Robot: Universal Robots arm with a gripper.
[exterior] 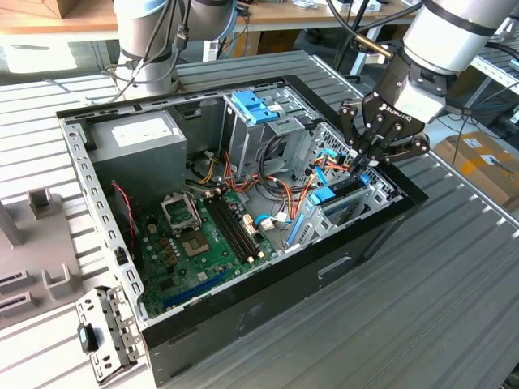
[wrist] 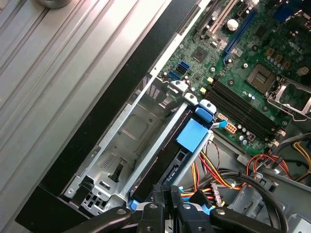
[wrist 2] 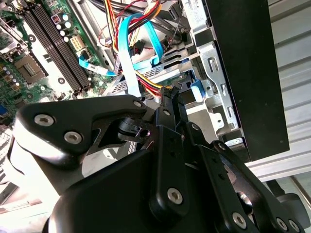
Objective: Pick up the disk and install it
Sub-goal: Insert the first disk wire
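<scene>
The disk [exterior: 332,195] stands on edge in the metal drive cage [exterior: 375,188] at the exterior view's right end of the open computer case [exterior: 268,284]. Its blue rail parts show there. In the first wrist view the disk [wrist: 166,159] is a dark strip with a blue tab, sitting beside the cage's metal wall [wrist: 126,131]. My gripper [exterior: 357,160] reaches down into the cage from above. Its black fingers meet on the disk's end farthest from the motherboard. In the second wrist view the gripper [wrist 2: 170,98] tips sit close together among cables.
The motherboard [exterior: 203,235] covers the case floor, and a grey power-supply box [exterior: 138,142] sits at the back left. A light-blue tray [exterior: 255,105] tops the rear cage. Coloured cables [exterior: 284,194] crowd the space beside the drive cage. A metal bracket [exterior: 101,336] lies on the slatted table.
</scene>
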